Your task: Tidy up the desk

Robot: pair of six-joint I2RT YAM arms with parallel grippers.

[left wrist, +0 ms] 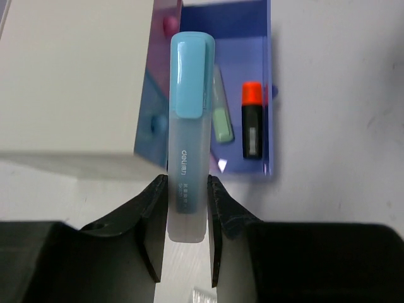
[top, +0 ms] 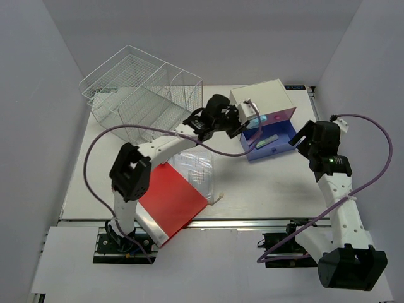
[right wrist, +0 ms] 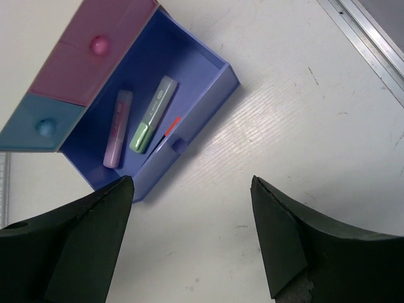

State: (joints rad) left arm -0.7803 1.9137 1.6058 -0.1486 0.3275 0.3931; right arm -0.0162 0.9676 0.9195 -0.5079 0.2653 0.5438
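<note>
My left gripper (left wrist: 187,189) is shut on a light blue highlighter (left wrist: 189,126), which points out over the white drawer box (top: 262,101) and its pulled-out purple drawer (left wrist: 252,25). In that drawer lie a green highlighter (left wrist: 221,120) and an orange one (left wrist: 252,120); the right wrist view also shows a pink one (right wrist: 117,136) there. In the top view the left gripper (top: 247,121) hovers at the box's front. My right gripper (right wrist: 191,189) stands open over the bare white desk (top: 265,189), just right of the drawer (right wrist: 189,50), holding nothing.
A white wire basket (top: 139,95) stands at the back left. A red folder (top: 170,202) lies at the front left with a clear plastic bag (top: 196,167) beside it. A metal rail (top: 221,221) runs along the front edge.
</note>
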